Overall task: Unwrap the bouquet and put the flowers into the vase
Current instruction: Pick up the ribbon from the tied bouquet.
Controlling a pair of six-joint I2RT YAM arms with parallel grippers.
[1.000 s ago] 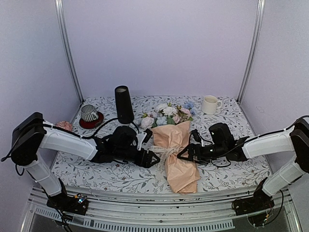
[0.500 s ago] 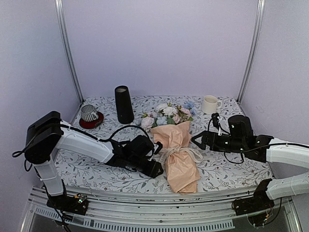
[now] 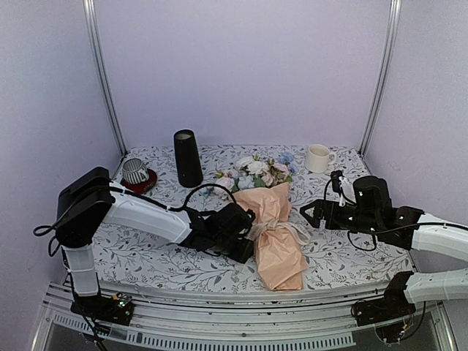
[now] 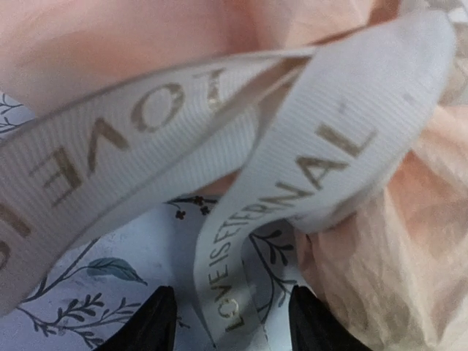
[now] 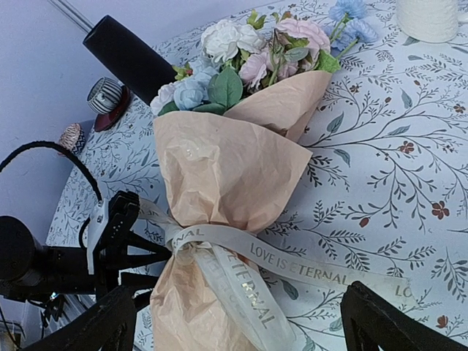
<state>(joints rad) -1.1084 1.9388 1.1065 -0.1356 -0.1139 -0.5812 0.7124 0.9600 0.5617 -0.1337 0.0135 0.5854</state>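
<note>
The bouquet (image 3: 272, 227) lies on the table in its peach paper wrap (image 5: 227, 161), and the flowers (image 3: 256, 172) point toward the back. A cream ribbon (image 5: 307, 267) printed "LOVE IS ETERNAL" is tied round its waist. My left gripper (image 3: 247, 235) is at the knot on the bouquet's left side. Its jaws stand apart around a loose tail of the ribbon (image 4: 241, 278), and neither fingertip (image 4: 157, 325) touches it. My right gripper (image 3: 307, 214) hovers wide open to the right of the bouquet, with another ribbon tail on the table ahead of it. The black vase (image 3: 188, 159) stands upright at the back left.
A white mug (image 3: 318, 158) stands at the back right. A striped cup on a red saucer (image 3: 136, 175) sits at the back left. A small pinkish object (image 5: 71, 136) lies near the left edge. The enclosure walls close off three sides.
My left gripper has slid right to the ribbon knot, and its jaws have narrowed. The right arm has drawn back to the right. The bouquet has shifted slightly right.
</note>
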